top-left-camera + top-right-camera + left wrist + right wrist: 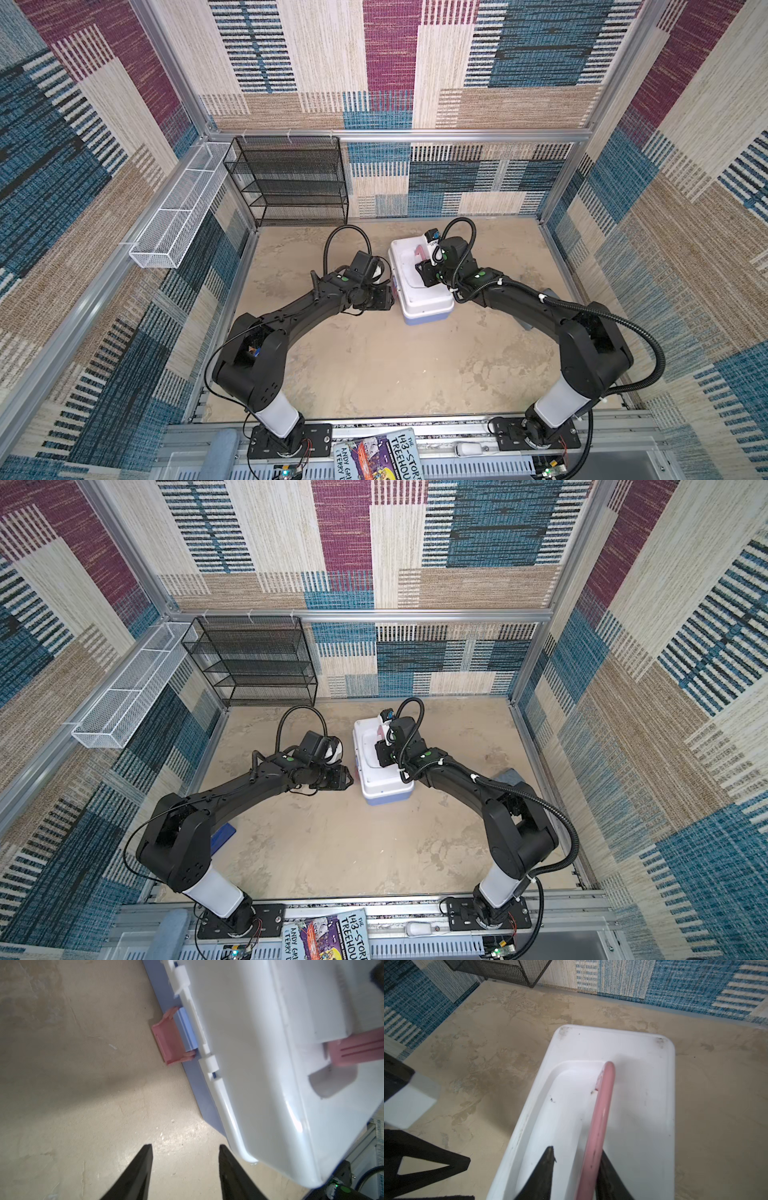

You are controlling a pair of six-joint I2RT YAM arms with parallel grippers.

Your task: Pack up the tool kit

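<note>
The tool kit [419,297] [384,781] stands on the floor with its white lid down on the light-blue base. Its pink handle [602,1109] stands up from the lid's recess. My right gripper [576,1151] [424,272] straddles the handle: one finger lies against it, the other stands a gap away, so it is open. The pink latch [168,1043] sticks out from the base's side. My left gripper [185,1147] [386,296] is open and empty over the floor, beside the box's corner and short of the latch. No loose tools show.
A black wire-mesh rack [291,183] stands at the back left. A white mesh basket [178,212] hangs on the left wall. A book [378,455] lies on the front rail. A grey pad [550,297] sits behind the right arm, and a blue object [222,837] under the left arm.
</note>
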